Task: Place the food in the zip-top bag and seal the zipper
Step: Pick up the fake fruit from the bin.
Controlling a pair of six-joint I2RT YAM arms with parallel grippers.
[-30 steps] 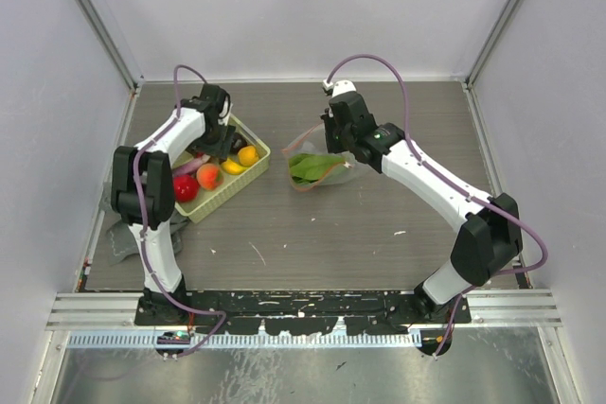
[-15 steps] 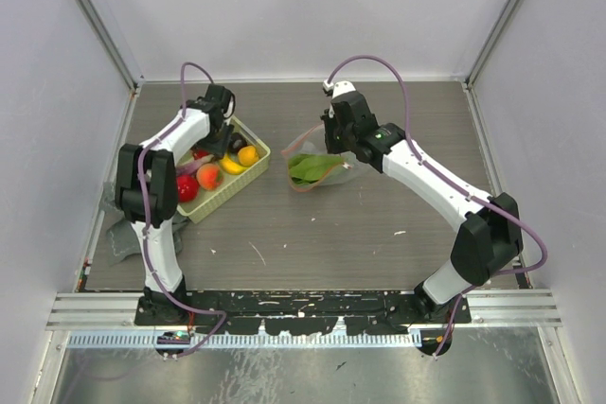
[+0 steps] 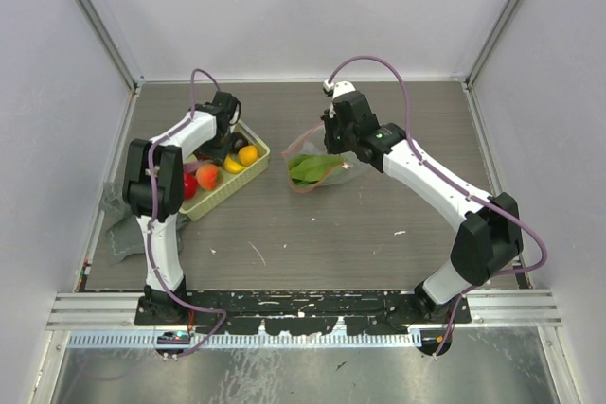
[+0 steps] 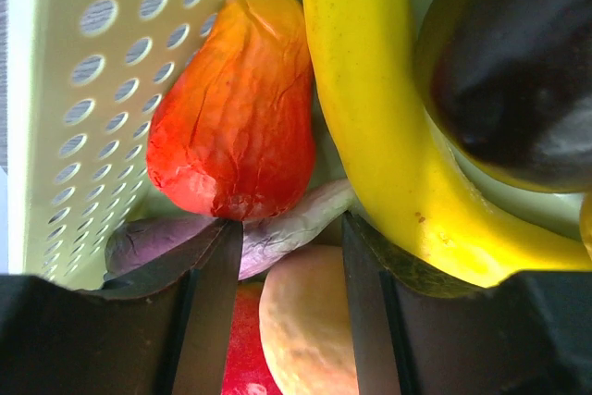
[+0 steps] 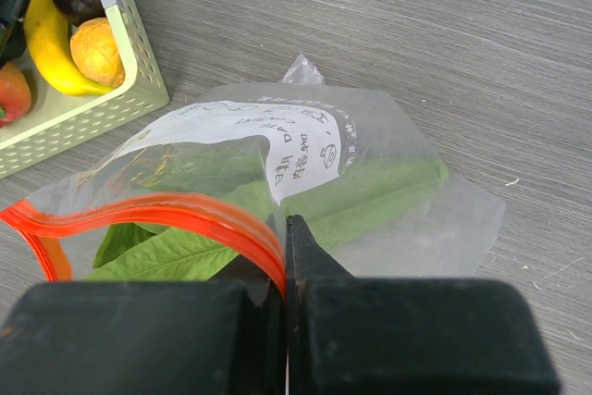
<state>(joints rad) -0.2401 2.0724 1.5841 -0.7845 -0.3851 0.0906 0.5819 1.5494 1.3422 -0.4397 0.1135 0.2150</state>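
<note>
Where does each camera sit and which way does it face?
Top external: above, behind the bases, looking down on the grey table; both arms show.
Left wrist: inside the yellow-green mesh basket, facing the yellow banana; its fingers show.
Right wrist: low over the clear zip-top bag with a green leaf; its fingers pinch the red-orange zipper.
Shared: both wrist views show banana and basket.

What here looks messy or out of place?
Only the grey cloth, crumpled at the left edge of the table, away from the zip-top bag. Nothing looks spilled or broken.
</note>
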